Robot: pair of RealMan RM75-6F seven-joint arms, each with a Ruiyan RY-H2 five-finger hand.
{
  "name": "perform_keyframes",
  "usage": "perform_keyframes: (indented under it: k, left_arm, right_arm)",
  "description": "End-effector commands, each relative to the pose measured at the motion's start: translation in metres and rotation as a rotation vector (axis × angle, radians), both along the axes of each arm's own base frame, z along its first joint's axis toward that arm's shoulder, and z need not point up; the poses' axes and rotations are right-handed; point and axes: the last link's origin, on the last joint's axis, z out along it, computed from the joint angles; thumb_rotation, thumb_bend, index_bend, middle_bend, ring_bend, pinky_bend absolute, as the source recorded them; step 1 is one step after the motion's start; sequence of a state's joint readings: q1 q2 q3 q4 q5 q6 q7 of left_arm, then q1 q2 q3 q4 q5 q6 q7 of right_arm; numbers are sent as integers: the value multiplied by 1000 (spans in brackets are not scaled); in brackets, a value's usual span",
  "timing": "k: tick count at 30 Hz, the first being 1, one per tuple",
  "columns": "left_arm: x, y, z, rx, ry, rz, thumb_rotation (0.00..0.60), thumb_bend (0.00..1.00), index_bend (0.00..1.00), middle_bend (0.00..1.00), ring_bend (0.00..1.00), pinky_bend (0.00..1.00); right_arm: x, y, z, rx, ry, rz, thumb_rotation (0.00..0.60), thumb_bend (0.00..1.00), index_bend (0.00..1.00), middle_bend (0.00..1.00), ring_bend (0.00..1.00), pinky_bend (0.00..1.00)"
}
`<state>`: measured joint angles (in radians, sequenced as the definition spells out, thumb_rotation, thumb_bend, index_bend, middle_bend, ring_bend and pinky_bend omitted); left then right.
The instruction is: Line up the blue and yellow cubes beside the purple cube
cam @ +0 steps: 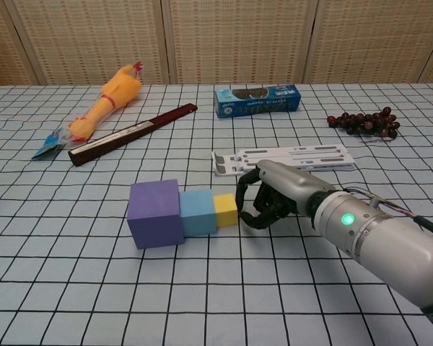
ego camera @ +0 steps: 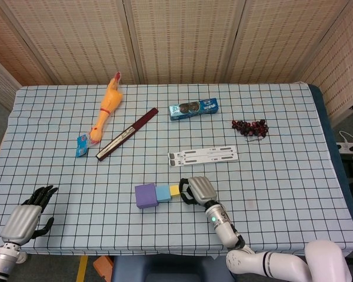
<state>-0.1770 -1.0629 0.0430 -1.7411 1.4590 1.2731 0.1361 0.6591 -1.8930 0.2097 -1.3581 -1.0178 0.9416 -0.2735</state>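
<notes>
Table [ego camera: 294, 176] covered with a light blue checked cloth [cam: 72, 288]. Lying on it: purple cube [cam: 156, 213], blue cube [cam: 198, 212] and yellow cube [cam: 225, 209], touching in a row near the front centre. Behind them a white flat strip [cam: 283, 158]. Far side: rubber chicken [cam: 105, 99], dark red stick [cam: 132, 134] (lying diagonally), blue snack box [cam: 257, 99], dark grape bunch [cam: 364, 121]. Small blue packet [cam: 48, 143] at the chicken's near end.
</notes>
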Motion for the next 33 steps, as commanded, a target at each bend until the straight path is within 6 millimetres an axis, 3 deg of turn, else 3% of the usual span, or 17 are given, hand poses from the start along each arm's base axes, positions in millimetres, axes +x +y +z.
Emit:
perform_keyframes:
  k: [1, 13, 16, 18, 21, 27, 31, 33]
  left_arm:
    - [0, 0, 0, 0, 0, 0, 600, 450, 0, 0, 0, 300]
    - [0, 0, 1, 1, -1, 1, 600, 450, 0, 0, 0, 300]
    - [0, 0, 1, 6, -1, -1, 600, 450, 0, 0, 0, 300]
    - [0, -1, 2, 11, -2, -4, 600, 450, 0, 0, 0, 300]
    - [1, -2, 4, 21, -5, -13, 600, 451, 0, 0, 0, 300]
    - [4, -4, 5, 34, -2, -34, 600, 452, 0, 0, 0, 300]
    - [4, -5, 5, 34, 1, -38, 600, 453, 0, 0, 0, 300]
    - [5, -5, 5, 37, 5, -45, 600, 455, 0, 0, 0, 300]
  right_arm:
    - [0, 0, -1, 4, -7, 4, 600, 353, 523, 957, 1000, 1000]
    - [-6, 1, -1, 12, 14, 15, 600, 354, 494, 956, 1000, 1000]
    - [-11, 1, 9, -25, 75, 81, 600, 353, 467, 956, 995, 1000]
    - [-15, 8, 28, -94, 107, 149, 600, 346, 455, 957, 967, 990]
    - [-28, 22, 60, -188, 131, 228, 600, 296, 450, 913, 859, 894]
    - [-83, 50, 122, -371, 288, 299, 600, 118, 433, 640, 532, 681]
    - [-93, 54, 129, -392, 305, 296, 600, 66, 420, 551, 412, 595]
    - [-119, 63, 144, -429, 350, 264, 600, 54, 395, 466, 317, 513]
